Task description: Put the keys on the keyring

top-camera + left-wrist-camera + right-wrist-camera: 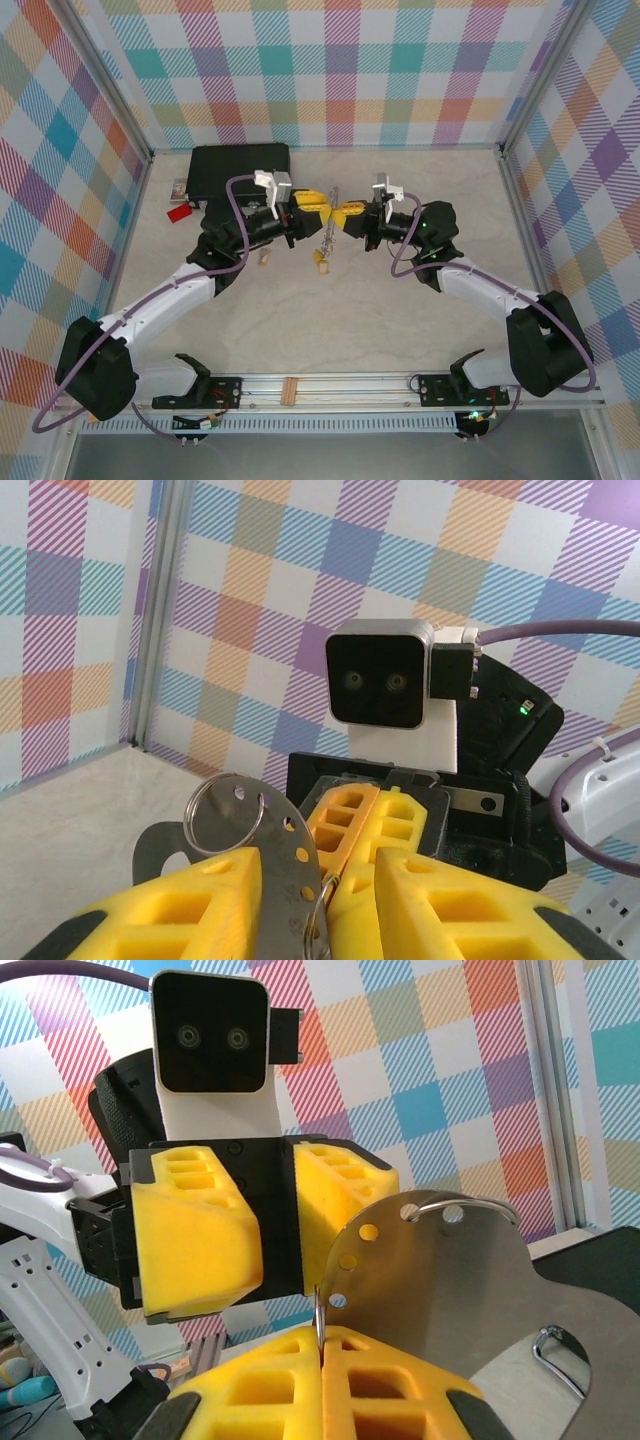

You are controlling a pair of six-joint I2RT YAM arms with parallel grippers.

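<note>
A steel plate point(450, 1290) with small round holes along its curved edge stands upright. A thin ring through a hole near its edge is caught between the right fingers point(260, 1390), and the plate reaches in between the left fingers point(195, 1230). A black case point(240, 170) lies flat on the pale, stone-patterned table point(330, 330), just beyond the left fingers, with a silver handle point(178, 187) at its left end. A small red tag point(180, 212) lies well to the left of those fingers, near the handle. Checked pastel walls point(340, 70) stand beyond.

Pastel plaid walls point(340, 70), pale marbled table point(350, 330), black case point(240, 170), red tag point(179, 212). Yellow fingers point(400, 1390) on the right gripper point(320, 1340). Plate point(450, 1290) and keyring point(224, 777) are silvery, keys point(323, 262) seemingly yellow-headed from here.
</note>
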